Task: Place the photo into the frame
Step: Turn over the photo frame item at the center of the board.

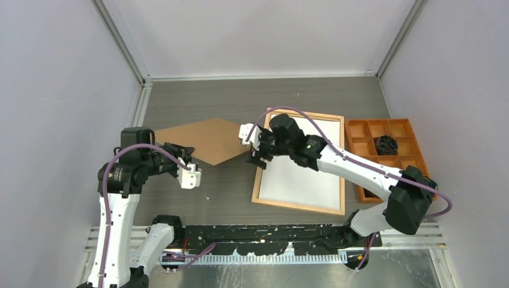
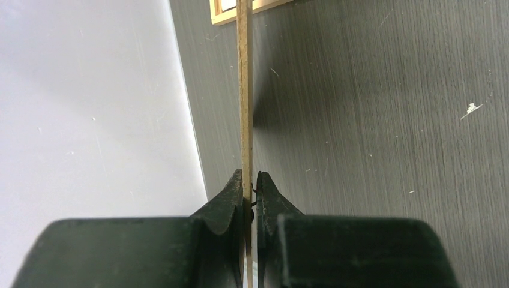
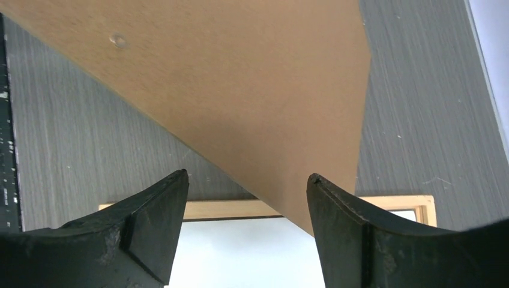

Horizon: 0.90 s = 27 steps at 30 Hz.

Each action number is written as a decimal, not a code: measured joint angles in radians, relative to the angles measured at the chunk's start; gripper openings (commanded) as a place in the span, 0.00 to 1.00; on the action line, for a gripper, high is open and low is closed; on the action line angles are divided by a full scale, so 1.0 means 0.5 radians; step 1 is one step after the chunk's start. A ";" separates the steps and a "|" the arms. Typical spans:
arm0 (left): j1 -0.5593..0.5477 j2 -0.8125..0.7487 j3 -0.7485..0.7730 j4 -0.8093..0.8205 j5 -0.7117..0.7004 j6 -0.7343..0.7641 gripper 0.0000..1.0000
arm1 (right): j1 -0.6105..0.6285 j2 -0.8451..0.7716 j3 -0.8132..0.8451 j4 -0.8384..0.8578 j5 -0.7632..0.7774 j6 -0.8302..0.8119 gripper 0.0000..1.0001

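Table (image 1: 240, 102): grey wood-grain top; it carries the frame and the tray.

Frame (image 1: 297, 207): light wood with a white centre, lying flat right of the middle.

Photo (image 1: 204, 139): we see its brown back facing up. It is lifted off the table, left of the frame, with its right corner near the frame's left border.

Tray (image 1: 366, 120): orange, with compartments, just right of the frame.

Right hand (image 3: 248, 180): jaws wide, with the photo's corner between them. We cannot tell whether they touch it.

Left hand (image 2: 249, 186): clamped tight on the photo's opposite edge.

Dark object (image 1: 387, 144): small, in one tray compartment.
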 measured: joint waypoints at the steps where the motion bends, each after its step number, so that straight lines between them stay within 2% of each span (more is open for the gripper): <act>1: 0.000 0.001 0.000 0.000 0.000 0.001 0.00 | 0.015 0.005 0.000 0.000 0.003 -0.006 0.62; 6: 0.000 0.009 0.000 0.000 0.000 0.008 0.00 | 0.103 0.073 0.066 0.040 0.085 -0.034 0.26; 9: 0.006 0.021 0.009 0.011 -0.034 -0.002 0.03 | 0.143 0.127 0.086 0.121 0.200 -0.117 0.10; 10: 0.010 0.026 0.016 0.027 -0.043 -0.014 0.12 | 0.152 0.131 0.085 0.144 0.234 -0.148 0.06; 11: 0.013 0.030 0.024 0.050 -0.047 -0.032 0.28 | 0.157 0.131 0.080 0.183 0.274 -0.179 0.02; 13: 0.016 0.029 0.033 0.156 -0.051 -0.092 0.50 | 0.163 0.125 0.052 0.301 0.340 -0.220 0.01; 14: 0.015 0.026 0.033 0.230 -0.042 -0.142 0.68 | 0.164 0.121 0.027 0.383 0.360 -0.217 0.01; 15: 0.014 0.018 0.027 0.329 -0.036 -0.211 0.82 | 0.166 0.117 0.012 0.437 0.372 -0.200 0.01; 16: 0.012 0.008 0.012 0.442 -0.030 -0.291 0.87 | 0.169 0.112 -0.011 0.524 0.392 -0.156 0.01; 17: 0.010 -0.012 -0.023 0.615 -0.015 -0.445 0.89 | 0.171 0.105 -0.030 0.599 0.410 -0.092 0.01; 19: 0.005 -0.036 -0.076 0.825 -0.010 -0.619 0.99 | 0.164 0.092 -0.047 0.678 0.435 0.043 0.01; 27: 0.000 0.091 0.027 1.329 -0.095 -1.302 1.00 | 0.028 0.088 0.047 0.641 0.291 0.599 0.01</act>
